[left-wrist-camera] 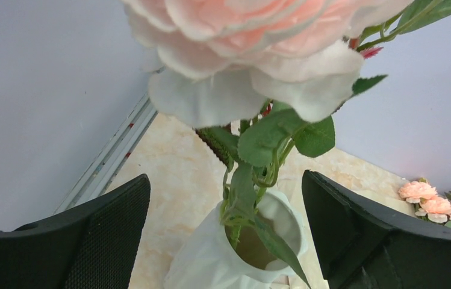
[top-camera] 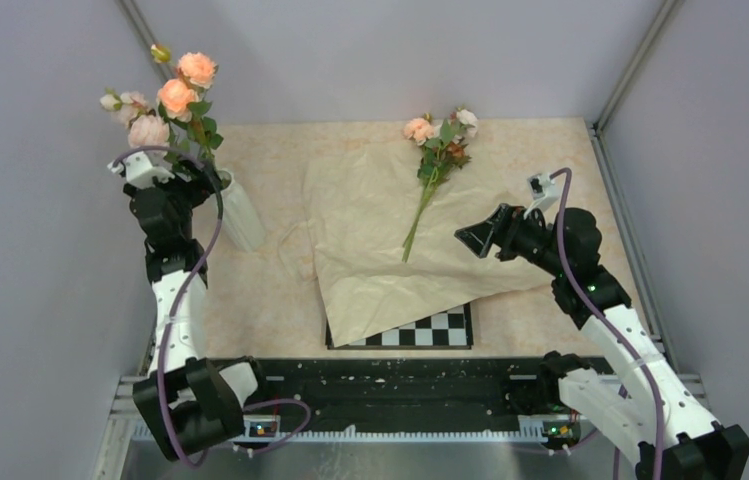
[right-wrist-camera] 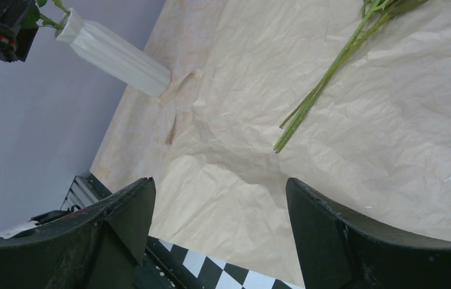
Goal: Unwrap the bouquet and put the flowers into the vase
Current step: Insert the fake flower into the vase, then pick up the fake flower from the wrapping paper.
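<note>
The left pincer (left-wrist-camera: 226, 232) gapes beside the stems (left-wrist-camera: 235, 192) in the vase (top-camera: 240, 215) at the worktop's (top-camera: 550, 140) far left — a snag on withdrawal could topple it. The right pincer (top-camera: 475, 238), also apart, hangs near the loose flowers (top-camera: 437, 150).

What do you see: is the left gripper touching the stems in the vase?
Apart. The left wrist view shows clear gaps between the left gripper and the stems.

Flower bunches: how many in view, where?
2. One bunch stands in the vase at far left; the other bunch lies loose on the spread wrapping paper, mid-table. Individual stems may hide behind each other.
</note>
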Available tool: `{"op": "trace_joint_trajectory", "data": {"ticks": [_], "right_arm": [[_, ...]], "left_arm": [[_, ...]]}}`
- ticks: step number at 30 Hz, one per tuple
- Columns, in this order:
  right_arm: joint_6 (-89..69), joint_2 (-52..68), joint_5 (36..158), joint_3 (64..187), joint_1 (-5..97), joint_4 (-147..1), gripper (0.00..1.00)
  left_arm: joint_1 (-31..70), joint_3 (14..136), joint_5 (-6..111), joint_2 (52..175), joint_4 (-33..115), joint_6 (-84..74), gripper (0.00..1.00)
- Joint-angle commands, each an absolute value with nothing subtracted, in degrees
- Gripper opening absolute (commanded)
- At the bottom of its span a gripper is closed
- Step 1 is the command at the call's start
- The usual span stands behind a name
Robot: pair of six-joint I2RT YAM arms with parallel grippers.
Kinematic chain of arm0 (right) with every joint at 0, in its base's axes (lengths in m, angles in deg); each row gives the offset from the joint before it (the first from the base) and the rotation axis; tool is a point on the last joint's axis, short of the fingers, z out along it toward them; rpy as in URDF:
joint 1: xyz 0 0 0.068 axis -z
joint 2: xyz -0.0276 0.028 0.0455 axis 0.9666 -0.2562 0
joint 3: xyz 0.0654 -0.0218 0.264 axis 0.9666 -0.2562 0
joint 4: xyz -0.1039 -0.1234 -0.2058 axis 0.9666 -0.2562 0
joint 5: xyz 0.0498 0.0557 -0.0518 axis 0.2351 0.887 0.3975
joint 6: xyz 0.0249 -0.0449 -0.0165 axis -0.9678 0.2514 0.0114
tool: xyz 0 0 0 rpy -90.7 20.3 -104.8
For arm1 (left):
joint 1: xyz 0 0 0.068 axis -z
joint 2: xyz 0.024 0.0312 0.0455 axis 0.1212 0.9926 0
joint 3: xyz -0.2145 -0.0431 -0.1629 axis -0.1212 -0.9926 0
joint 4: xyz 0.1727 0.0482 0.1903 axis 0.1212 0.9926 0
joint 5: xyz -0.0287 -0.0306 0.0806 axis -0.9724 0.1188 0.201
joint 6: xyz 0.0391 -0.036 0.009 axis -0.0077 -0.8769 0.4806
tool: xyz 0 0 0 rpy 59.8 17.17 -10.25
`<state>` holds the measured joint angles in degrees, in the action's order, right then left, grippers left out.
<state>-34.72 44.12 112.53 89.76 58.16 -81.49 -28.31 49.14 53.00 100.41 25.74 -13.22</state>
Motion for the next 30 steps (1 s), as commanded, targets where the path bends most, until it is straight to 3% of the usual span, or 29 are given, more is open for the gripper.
{"op": "trace_joint_trajectory", "data": {"ticks": [1,18,26,30], "right_arm": [[-35.1,45.1,113.1,89.8,59.0,-79.2,0.81],[-35.3,43.1,105.3,92.0,58.9,-85.5,0.77],[-39.8,36.3,101.4,91.9,58.9,-82.5,0.67],[-43.3,30.5,100.5,91.0,58.9,-75.0,0.62]], "left_arm": [[-28.7,49.4,54.8,97.4,29.8,-14.7,0.99],[-26.4,54.6,49.7,88.0,59.4,-15.5,0.99],[-12.0,57.6,58.5,86.8,68.9,-9.5,0.99],[-5.9,59.0,55.2,89.5,69.6,-6.2,0.99]]}}
